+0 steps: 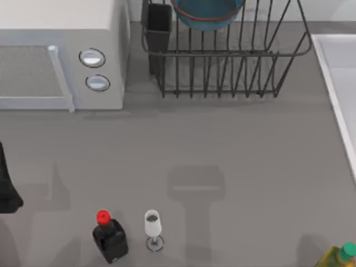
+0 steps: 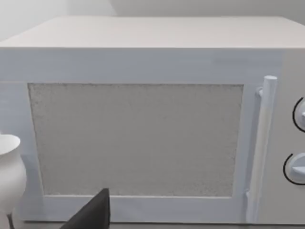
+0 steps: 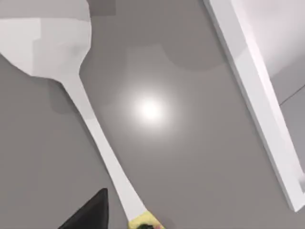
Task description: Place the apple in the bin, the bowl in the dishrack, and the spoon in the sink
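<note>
The blue bowl [image 1: 207,14] sits inside the black wire dishrack [image 1: 233,72] at the back middle of the table. The pale sink [image 1: 340,72] runs along the right edge. In the right wrist view, a light grey spoon [image 3: 90,119] lies on the grey table next to the sink rim [image 3: 248,81]. My right gripper [image 3: 119,219] is open over the spoon's handle, with one dark finger [image 3: 90,217] beside it. My left arm [image 1: 6,189] is parked at the table's left edge, facing the microwave. The apple and the bin are out of view.
A white microwave [image 1: 61,55] fills the back left. A red-capped black bottle [image 1: 109,236] and a wine glass [image 1: 152,228] stand near the front. A yellow-green bottle [image 1: 339,257] is at the front right corner. A white vase [image 2: 8,176] stands beside the microwave.
</note>
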{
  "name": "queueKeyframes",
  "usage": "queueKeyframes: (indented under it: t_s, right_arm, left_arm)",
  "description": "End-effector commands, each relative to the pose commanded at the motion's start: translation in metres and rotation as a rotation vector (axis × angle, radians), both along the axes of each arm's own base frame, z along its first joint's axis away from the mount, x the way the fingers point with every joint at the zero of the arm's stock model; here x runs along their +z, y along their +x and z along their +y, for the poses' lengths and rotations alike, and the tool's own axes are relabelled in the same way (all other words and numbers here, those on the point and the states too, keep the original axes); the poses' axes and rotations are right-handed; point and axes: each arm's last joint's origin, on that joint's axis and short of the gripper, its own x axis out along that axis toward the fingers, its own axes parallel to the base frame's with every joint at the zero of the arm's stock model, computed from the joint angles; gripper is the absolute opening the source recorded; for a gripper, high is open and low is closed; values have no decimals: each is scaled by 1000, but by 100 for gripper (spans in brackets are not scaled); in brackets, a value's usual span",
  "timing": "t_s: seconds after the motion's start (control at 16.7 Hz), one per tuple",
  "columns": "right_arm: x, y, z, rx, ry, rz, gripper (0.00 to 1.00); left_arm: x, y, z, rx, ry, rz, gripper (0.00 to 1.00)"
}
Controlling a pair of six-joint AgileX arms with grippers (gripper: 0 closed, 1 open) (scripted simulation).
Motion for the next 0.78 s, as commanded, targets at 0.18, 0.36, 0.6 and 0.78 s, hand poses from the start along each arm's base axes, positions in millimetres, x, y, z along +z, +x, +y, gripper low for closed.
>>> queueKeyframes:
  t_s: [0.18, 0.36, 0.6, 0.78]
  right_arm:
    - [-2, 11, -18, 133, 14, 181, 100]
    - [-5, 19, -34, 252, 51, 311, 100]
    - [-9, 25, -47, 349, 94, 398, 100]
    - [-9, 25, -48, 355, 98, 403, 100]
  left_arm:
    - [0, 0, 0, 0, 0, 0, 100]
    - [0, 0, 0, 0, 0, 0, 100]
    - [0, 0, 0, 0, 0, 0, 100]
    - [0, 0, 0, 0, 0, 0, 100]
